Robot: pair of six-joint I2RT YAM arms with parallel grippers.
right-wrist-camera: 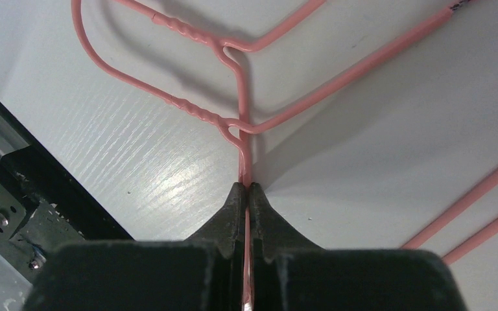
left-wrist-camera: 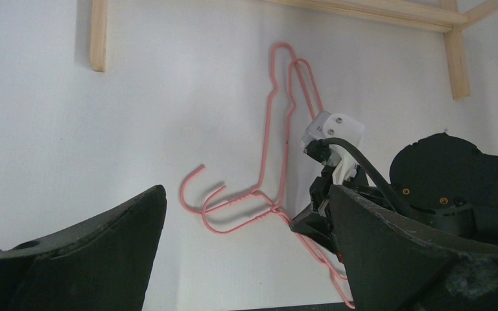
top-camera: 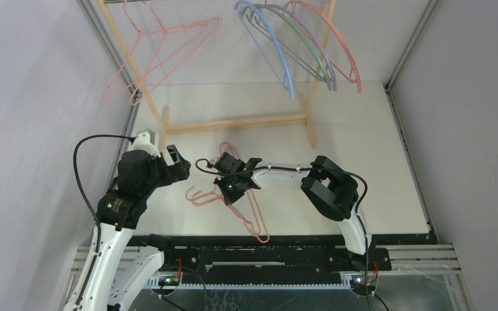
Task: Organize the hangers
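1. Starting nearest: finding two loose pink hangers (top-camera: 254, 214) lying flat and overlapped on the table (top-camera: 363, 162), near-centre, hooks pointing left. Probably waiting there for lifting onto the rail.
2. Clamping onto them with the right gripper (right-wrist-camera: 246, 189), squeezing its fingers together on the pink wire just below the twisted necks and leaving no gap beyond the wire itself. Likely gripping there for keeping the hooks free. Not managing to tell whether pinching one wire or both.
3. Hovering just left of the hooks with the left gripper (top-camera: 179, 162), spreading wide, holding nothing, touching nothing. Seemingly standing ready for steadying or separating the pair.
4. Moving farther back: meeting the wooden rack (top-camera: 233, 123) standing on the table, just beyond the loose hangers' far ends.
5. Ending farthest, up on the rail: seeing a hung pink pair (top-camera: 162, 58) dangling at the left and a mixed-colour group (top-camera: 305, 55) of blue, green, lavender and pink dangling at the right, well apart. Possibly pointing toward the left pair as the destination, judging by colour.
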